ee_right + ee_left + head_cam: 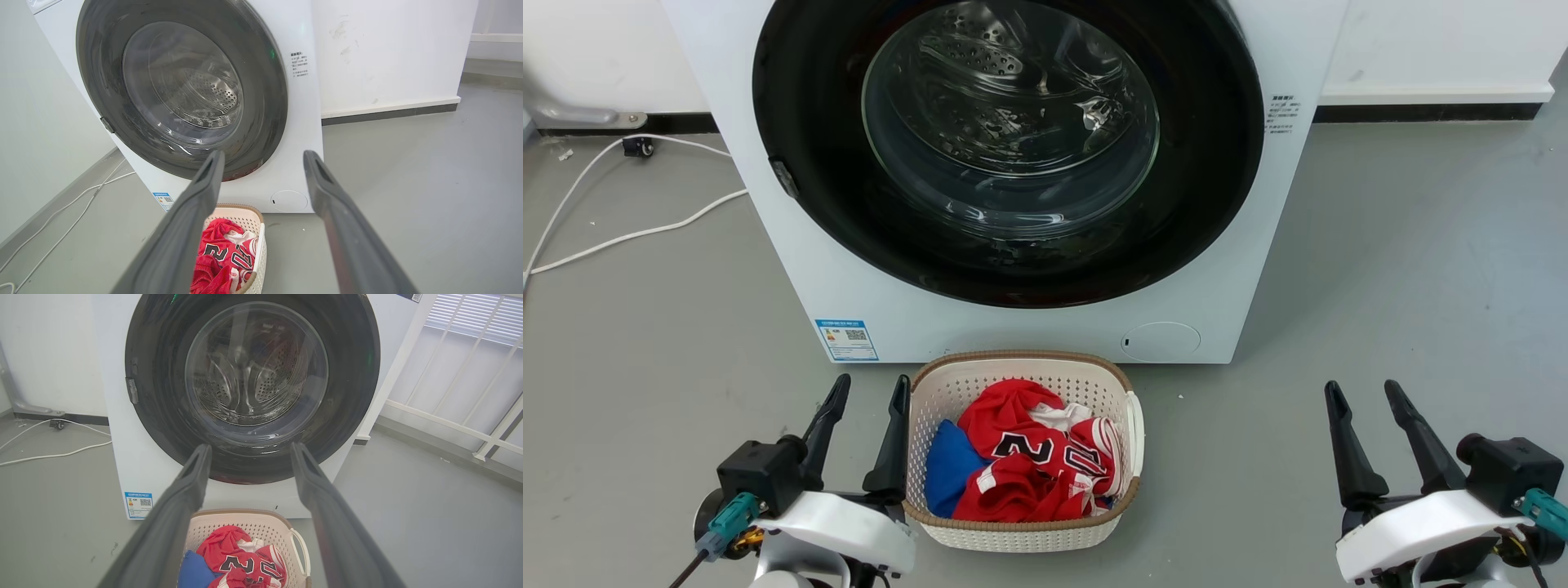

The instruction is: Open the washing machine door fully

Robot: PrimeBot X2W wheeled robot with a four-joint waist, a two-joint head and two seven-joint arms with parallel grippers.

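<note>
The door [800, 163] is sitting shut on the washing machine [784, 278], opening yet to begin; left gripper [872, 384] and right gripper [1361, 385] are hovering before it, fingers spread

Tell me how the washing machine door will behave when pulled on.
The washing machine door looks glossy, so a grip would probably slip on its face; the small grey tab at its left edge seems better purchase. It appears rigid, likely swinging as one piece. Its bulging glass window may not tolerate hard knocks.

Bright, even light; glare on the door glass [1010, 122]; wrist views bulge.
</note>
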